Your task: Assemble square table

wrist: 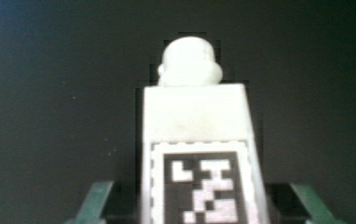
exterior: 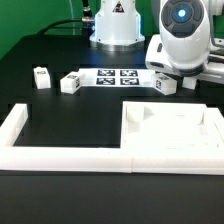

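Leg 3 (wrist: pixel 200 120) sat between the fingers (wrist: pixel 100 200) of the gripper (wrist: pixel 200 205). The jaws had closed on the block, so it was pinched. In the exterior view it stood just off the marker board (exterior: pixel 112 77), at the board's end on the exterior view's right, under the arm (exterior: pixel 182 40).

Its rounded peg (wrist: pixel 191 62) pointed away from the wrist camera. The tag (wrist: pixel 201 185) facing that camera was a blocky black-and-white pattern, too blurred to read.

Other parts, placed from the marker board:
- Leg 1 (exterior: pixel 71 82): just beside the board's end on the exterior view's left, dark tag on its face.
- Leg 2 (exterior: pixel 41 77): further out on that same side, well apart from the board.
- Slab (exterior: pixel 175 130): in front of the board, toward the exterior view's right, lying flat.
- Wall (exterior: pixel 60 152): in front of the board along the near edge, with a short return at the exterior view's left. It appeared to butt against the slab.
- Arm base (exterior: pixel 115 25): behind the board.

The board carried four printed tags. The arm's white wrist blocked the view behind leg 3.
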Controlling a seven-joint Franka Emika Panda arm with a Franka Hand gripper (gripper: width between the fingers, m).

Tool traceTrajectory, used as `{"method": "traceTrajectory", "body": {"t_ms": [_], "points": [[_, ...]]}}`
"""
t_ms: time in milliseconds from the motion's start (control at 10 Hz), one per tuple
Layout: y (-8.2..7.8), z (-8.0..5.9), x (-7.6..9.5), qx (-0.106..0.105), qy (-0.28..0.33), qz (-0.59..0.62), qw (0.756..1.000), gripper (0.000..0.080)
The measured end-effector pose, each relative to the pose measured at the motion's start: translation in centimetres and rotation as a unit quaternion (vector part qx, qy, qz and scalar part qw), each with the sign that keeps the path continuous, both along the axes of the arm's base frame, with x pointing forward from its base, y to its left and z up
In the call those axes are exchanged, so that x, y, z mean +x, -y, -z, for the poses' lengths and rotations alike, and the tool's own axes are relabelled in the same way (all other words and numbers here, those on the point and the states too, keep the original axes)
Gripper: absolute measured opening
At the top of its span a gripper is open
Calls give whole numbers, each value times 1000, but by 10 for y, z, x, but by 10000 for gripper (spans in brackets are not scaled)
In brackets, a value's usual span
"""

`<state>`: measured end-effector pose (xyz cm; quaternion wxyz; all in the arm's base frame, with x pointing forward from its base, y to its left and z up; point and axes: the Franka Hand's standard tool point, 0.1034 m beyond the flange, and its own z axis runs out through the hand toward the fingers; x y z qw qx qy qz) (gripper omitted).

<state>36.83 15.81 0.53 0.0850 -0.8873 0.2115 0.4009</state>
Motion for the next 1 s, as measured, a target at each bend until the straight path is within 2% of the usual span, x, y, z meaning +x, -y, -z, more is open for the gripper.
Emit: {"method": "traceTrajectory", "body": {"t_ms": [200, 300, 400, 500, 600, 700, 800, 900, 1000], "points": [[2, -2, 3, 1, 3, 0, 1000, 285], [10, -19, 20, 12, 19, 0, 1000, 285], [24, -46, 44, 19, 46, 4, 999, 285], [34, -65, 60, 23, 69, 7, 997, 285], [41, -86, 70, 22, 81, -1, 997, 287], [41, -102, 71, 3, 93, -14, 996, 287], [38, -95, 77, -14, 147, -13, 989, 287], [38, -94, 75, -23, 169, -11, 985, 287], [40, -97, 85, -40, 222, -18, 974, 287]]}}
